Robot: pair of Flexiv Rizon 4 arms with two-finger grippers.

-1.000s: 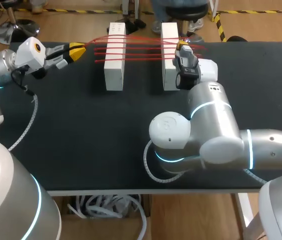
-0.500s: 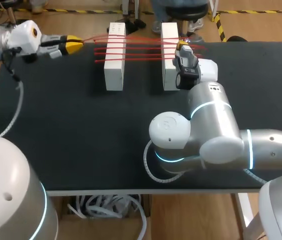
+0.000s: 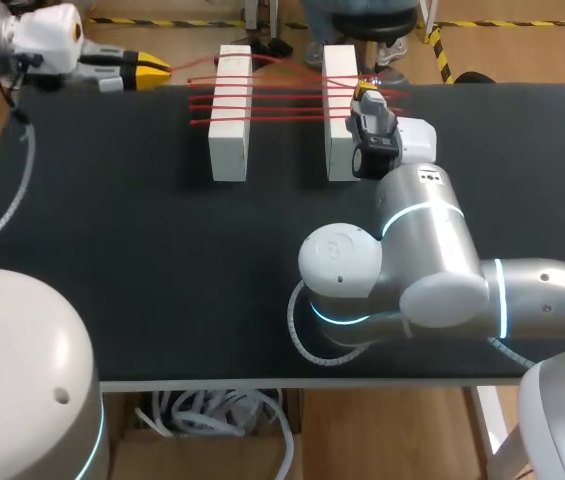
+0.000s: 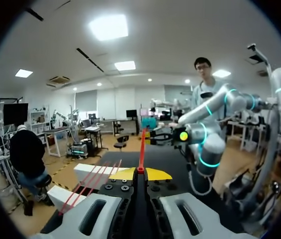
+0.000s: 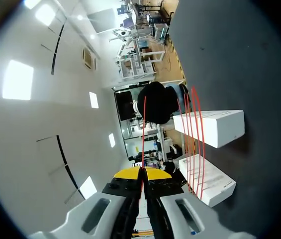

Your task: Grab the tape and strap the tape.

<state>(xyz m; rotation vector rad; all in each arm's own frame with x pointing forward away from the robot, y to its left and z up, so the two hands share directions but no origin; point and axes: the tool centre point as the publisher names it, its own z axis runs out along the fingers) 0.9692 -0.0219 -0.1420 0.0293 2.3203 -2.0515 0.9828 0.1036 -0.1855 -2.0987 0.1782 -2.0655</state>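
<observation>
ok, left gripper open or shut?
Shut on the red tape: yellow tips of the left gripper meet, tape pinched between them.

Near the desk's (image 3: 142, 260) far edge stand a white block (image 3: 230, 130) and a second white block (image 3: 338, 125). Taut tape (image 3: 287, 100) spans the gap between them and runs on toward the far left corner. The right arm's elbow (image 3: 402, 270) fills the near right part. The near left part lies under the left arm.

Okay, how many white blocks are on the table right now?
2. The left white block and the right white block stand side by side near the table's far edge, red tape strung across both. None appears hidden.
</observation>
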